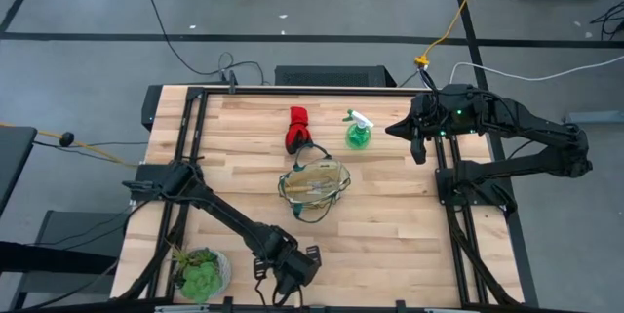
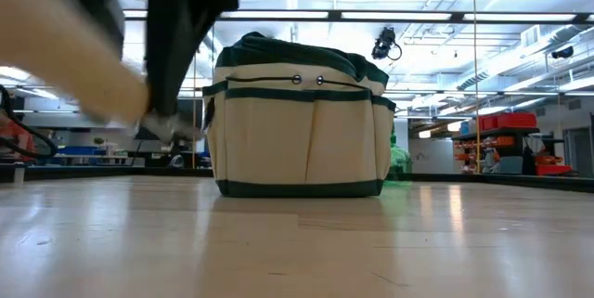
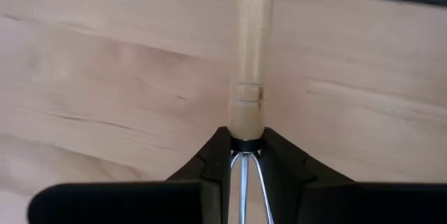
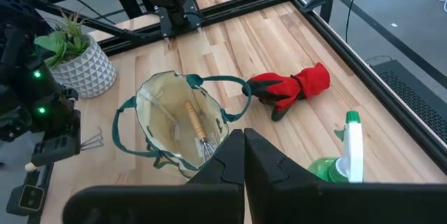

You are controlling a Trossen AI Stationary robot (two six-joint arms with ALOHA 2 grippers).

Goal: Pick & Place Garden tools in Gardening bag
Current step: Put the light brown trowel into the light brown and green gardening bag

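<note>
My left gripper (image 1: 292, 276) is at the table's near edge, shut on a small hand rake with a pale wooden handle (image 3: 250, 42) and metal prongs (image 2: 172, 131). The tan gardening bag with a green rim (image 1: 314, 184) stands at mid-table, and a second rake (image 4: 195, 123) lies inside it. The red-and-black glove bundle (image 1: 297, 130) lies just beyond the bag. The green spray bottle (image 1: 358, 134) stands upright to the right of the gloves. My right gripper (image 4: 244, 155) is shut and empty above the table's far right part (image 1: 419, 142). My left gripper pinches the rake between its two fingers (image 3: 213, 165) at the neck, where the dark collar (image 3: 246, 141) joins the wooden handle to the metal wires. The fingers come from above. The handle juts out past the fingertips. In the low view the rake is tilted and clear of the table.
A green plant in a white pot (image 1: 200, 272) stands at the near left corner, close to my left arm. Black frame rails (image 1: 448, 196) run along the table's left and right sides. Bare wood (image 1: 390, 225) lies between the bag and the near right corner.
</note>
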